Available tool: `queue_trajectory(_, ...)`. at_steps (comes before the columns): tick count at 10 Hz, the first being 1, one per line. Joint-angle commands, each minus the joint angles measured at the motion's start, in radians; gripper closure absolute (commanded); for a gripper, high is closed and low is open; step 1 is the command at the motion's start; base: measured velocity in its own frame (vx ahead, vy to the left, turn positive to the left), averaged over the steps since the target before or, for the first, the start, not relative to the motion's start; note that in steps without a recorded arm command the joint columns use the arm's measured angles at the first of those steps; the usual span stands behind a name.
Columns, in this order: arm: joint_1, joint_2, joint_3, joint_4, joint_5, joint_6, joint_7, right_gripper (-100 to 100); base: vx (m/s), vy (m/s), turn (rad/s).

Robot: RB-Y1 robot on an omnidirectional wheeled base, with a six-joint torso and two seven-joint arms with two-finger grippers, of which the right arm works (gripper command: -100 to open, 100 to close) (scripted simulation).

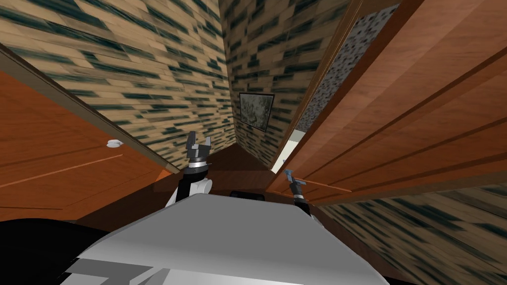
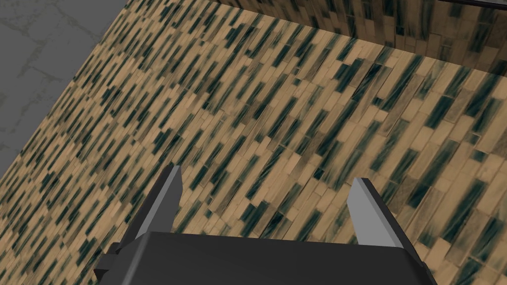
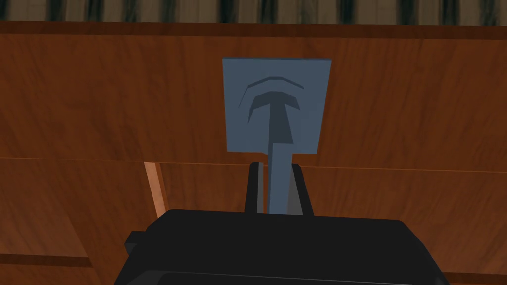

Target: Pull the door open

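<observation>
- Two right jaws were clamped on the blue handle lever (image 3: 280, 173), its long axis running into them from twelve o'clock.
- Brown door (image 1: 421, 99) lay at two o'clock; left jaws gaped apart, farther off.

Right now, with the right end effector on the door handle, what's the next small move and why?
Probably pull the right end effector back toward the torso: its fingers press both sides of the blue-grey lever handle on the wooden door, and the head view shows just a narrow gap at its edge.
</observation>
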Motion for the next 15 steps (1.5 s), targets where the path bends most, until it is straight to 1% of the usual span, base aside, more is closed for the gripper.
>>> queue_trajectory(1,-0.024,0.004,0.014,0.028,-0.013,-0.004,0.009,100,-0.124,-0.022,0.039)
queue_trajectory(2,-0.053,0.002,0.029,0.048,-0.030,0.002,0.016,100,-0.188,-0.037,0.127)
queue_trajectory(3,-0.062,0.002,0.034,0.055,-0.035,0.004,0.019,100,-0.177,-0.044,0.125)
queue_trajectory(4,-0.088,0.001,0.047,0.074,-0.050,0.010,0.025,100,-0.223,-0.082,0.137)
queue_trajectory(5,-0.088,0.001,0.047,0.074,-0.050,0.010,0.025,100,-0.174,-0.053,0.065)
queue_trajectory(6,-0.097,0.000,0.052,0.080,-0.055,0.012,0.028,100,-0.089,-0.014,0.011)
queue_trajectory(7,-0.125,-0.001,0.067,0.100,-0.071,0.019,0.035,100,-0.157,-0.022,0.092)
queue_trajectory(10,-0.154,-0.002,0.082,0.121,-0.088,0.025,0.042,100,-0.171,-0.047,0.079)
queue_trajectory(11,-0.145,-0.002,0.078,0.105,-0.085,0.032,0.043,100,-0.061,-0.013,0.019)
queue_trajectory(12,-0.128,-0.017,0.098,0.105,-0.081,0.009,0.027,100,-0.141,-0.031,0.140)
queue_trajectory(13,-0.124,-0.021,0.103,0.105,-0.080,0.002,0.022,100,-0.215,-0.039,0.131)
queue_trajectory(15,-0.104,-0.039,0.125,0.101,-0.076,-0.026,0.003,100,-0.210,-0.071,0.123)
